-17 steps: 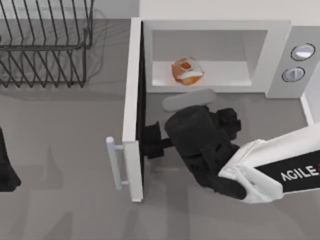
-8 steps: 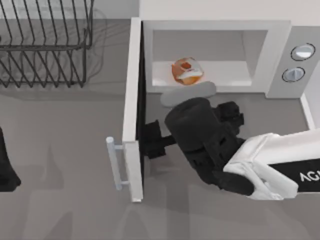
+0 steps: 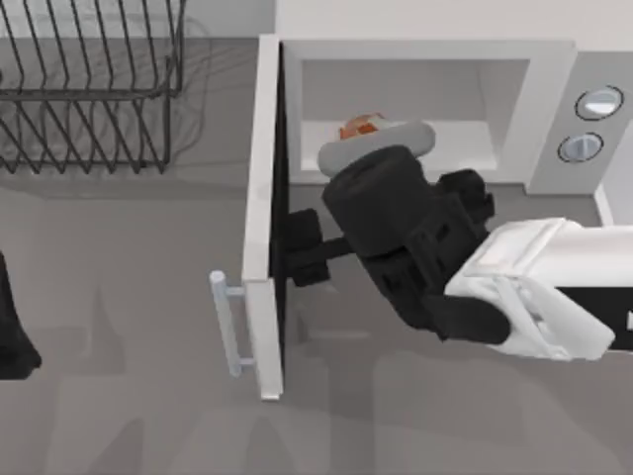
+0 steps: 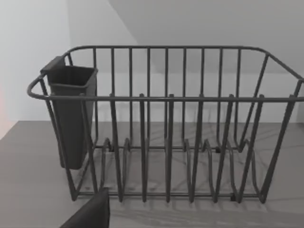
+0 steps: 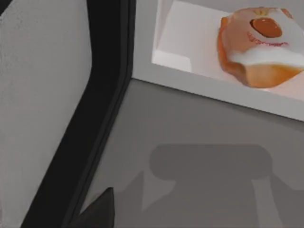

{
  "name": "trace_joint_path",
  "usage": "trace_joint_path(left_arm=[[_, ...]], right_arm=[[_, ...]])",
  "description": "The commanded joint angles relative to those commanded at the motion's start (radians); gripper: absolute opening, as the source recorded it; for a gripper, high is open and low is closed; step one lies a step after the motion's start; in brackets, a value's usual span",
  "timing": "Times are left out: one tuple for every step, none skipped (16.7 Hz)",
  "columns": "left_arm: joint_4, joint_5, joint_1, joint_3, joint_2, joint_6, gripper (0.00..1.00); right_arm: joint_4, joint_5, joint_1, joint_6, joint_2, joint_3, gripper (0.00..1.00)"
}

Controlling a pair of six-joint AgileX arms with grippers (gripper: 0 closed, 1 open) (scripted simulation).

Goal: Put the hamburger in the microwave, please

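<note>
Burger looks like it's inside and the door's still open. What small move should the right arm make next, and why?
Probably keep rising to get clear of the door. The hamburger already sits on the microwave floor, and the right gripper is at the inner face of the open door, near its handle end. The left arm is parked at the table's left edge.

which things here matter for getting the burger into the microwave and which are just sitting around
Part of the job:
- hamburger, lying inside the oven
- microwave, door swung open
- right hand, by the inner face of the open door

Just lying about:
- wire dish rack on the table's left side, with a dark cup hung on its end
- left hand, parked at the left edge
</note>
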Motion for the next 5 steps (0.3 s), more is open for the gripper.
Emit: trace_joint_path(left_arm=[[0.000, 0.000, 0.000, 0.000, 0.000, 0.000, 1.00], [0.000, 0.000, 0.000, 0.000, 0.000, 0.000, 1.00], [0.000, 0.000, 0.000, 0.000, 0.000, 0.000, 1.00], [0.000, 0.000, 0.000, 0.000, 0.000, 0.000, 1.00], [0.000, 0.000, 0.000, 0.000, 0.000, 0.000, 1.00]], right_arm=[[-0.023, 0.003, -0.009, 0.002, -0.005, 0.004, 1.00], [-0.042, 0.005, -0.017, 0.004, -0.008, 0.008, 1.00], [-0.054, 0.007, -0.022, 0.006, -0.010, 0.011, 1.00], [-0.059, 0.008, -0.024, 0.006, -0.010, 0.013, 1.00], [-0.059, 0.008, -0.024, 0.006, -0.010, 0.013, 1.00]])
